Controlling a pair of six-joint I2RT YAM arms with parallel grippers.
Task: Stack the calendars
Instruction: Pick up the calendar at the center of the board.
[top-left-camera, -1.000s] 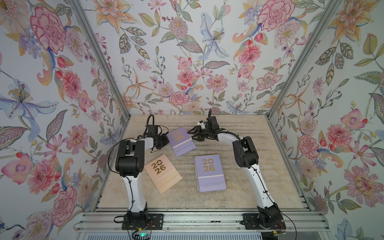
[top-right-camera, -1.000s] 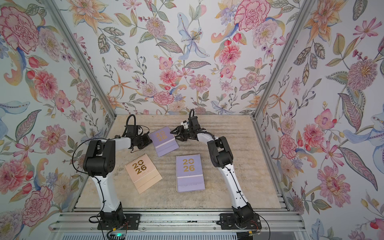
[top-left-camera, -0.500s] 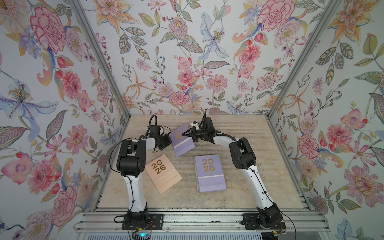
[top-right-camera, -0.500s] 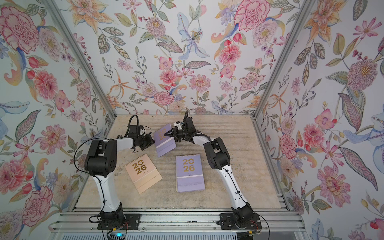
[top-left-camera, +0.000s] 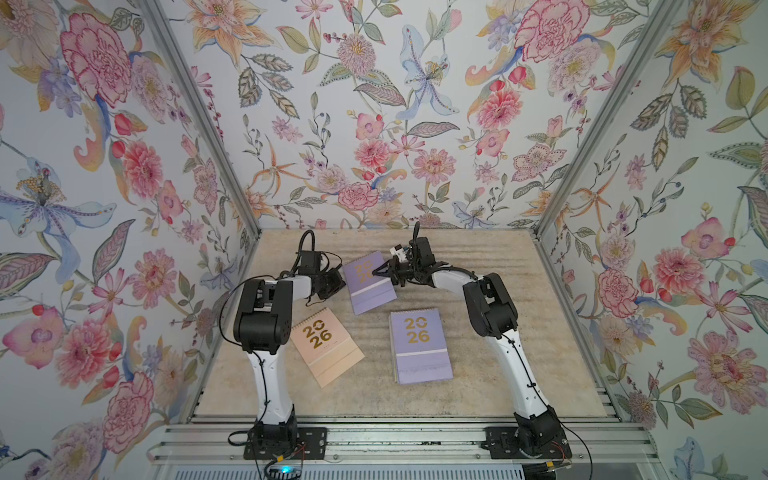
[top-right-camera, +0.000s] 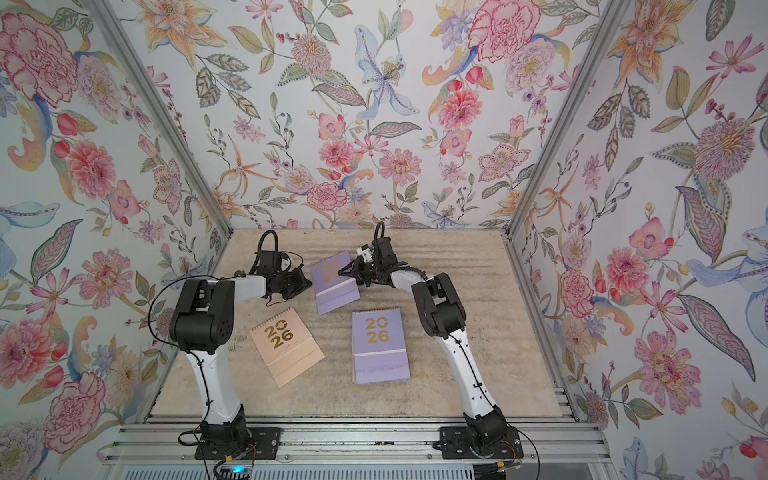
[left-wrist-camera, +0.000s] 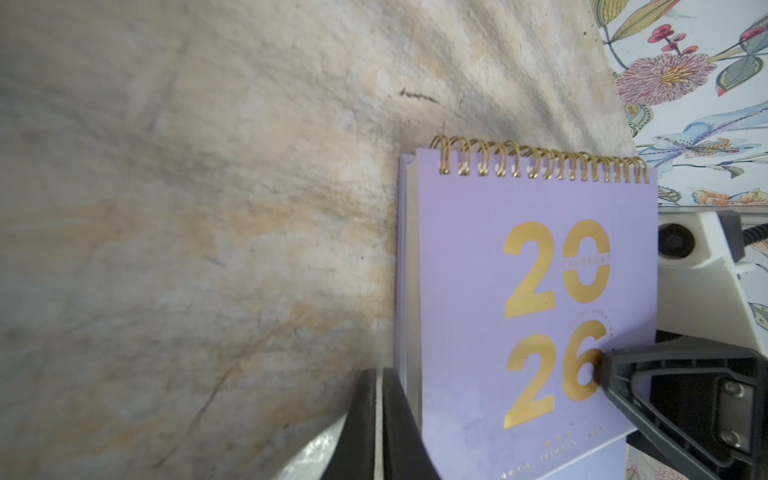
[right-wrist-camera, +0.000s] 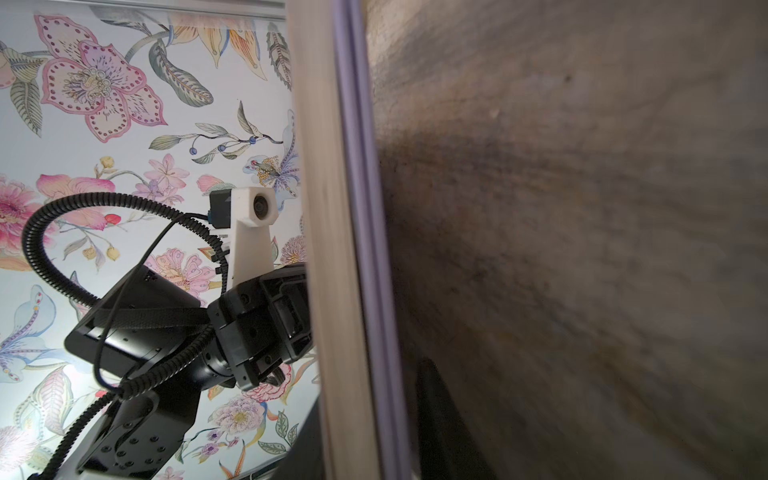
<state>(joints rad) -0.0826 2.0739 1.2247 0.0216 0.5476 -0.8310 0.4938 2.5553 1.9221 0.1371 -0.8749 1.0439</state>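
- The right gripper (top-left-camera: 380, 272) is reaching in from 3 o'clock and pinching the right-hand edge of the far lilac calendar (top-left-camera: 370, 291). In the left wrist view one of its fingers (left-wrist-camera: 665, 374) is pressing on the cover and hiding part of the gold "6". In the right wrist view the calendar (right-wrist-camera: 332, 208) is showing edge-on, with another dark finger (right-wrist-camera: 440, 415) lying against its other face.
- The left gripper (top-left-camera: 340, 285) is sitting at that calendar's 9 o'clock edge with its jaws pressed together and gripping nothing. The left wrist view is showing its fingers (left-wrist-camera: 395, 424) as two dark strips with only a thin pale line between them, just beside the page block. I cannot tell whether they are touching the calendar.
- The far lilac calendar is sitting at about 11 o'clock on the table (top-left-camera: 540, 374), with its spiral pointing toward 12 o'clock. In both top views the right gripper is covering part of the "2026". It is hard to make out from above whether the calendar is lying flat or lifting off the surface.
- In the right wrist view the calendar's edge is hiding the fingertips of the left gripper (right-wrist-camera: 266, 324), and the table beyond is blurring into brown streaks.
- The peach-pink calendar (top-left-camera: 328, 353) is lying flat at about 8 o'clock, turned askew, with its cover fully showing.
- The near lilac pile (top-left-camera: 419, 345) is lying just past the centre toward 5 o'clock, cover up. Layered edges are showing along its 9 o'clock side, but they are too fine to count how many calendars are lying there.
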